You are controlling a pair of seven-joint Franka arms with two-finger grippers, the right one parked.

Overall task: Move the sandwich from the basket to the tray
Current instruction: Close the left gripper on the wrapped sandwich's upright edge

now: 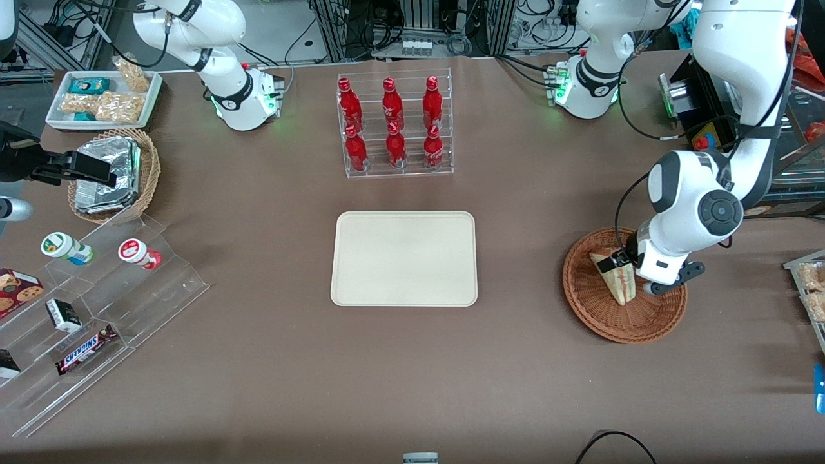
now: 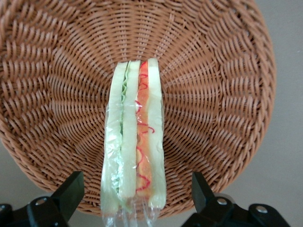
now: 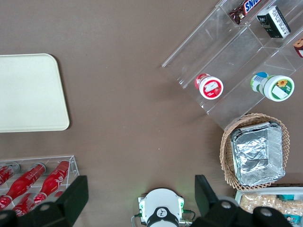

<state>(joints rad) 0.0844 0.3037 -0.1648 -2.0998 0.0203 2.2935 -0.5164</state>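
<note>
We see gripper over basket, fingers spread either side of sandwich (not clamped); tray mid-tabletop, bare.

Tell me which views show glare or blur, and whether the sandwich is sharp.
Left wrist view: sandwich in the basket is sharp, its wrap glinting; the open gripper is soft-edged. Front view: even light, with reflections on the acrylic stand. Right wrist view: glare on the foil packets.
</note>
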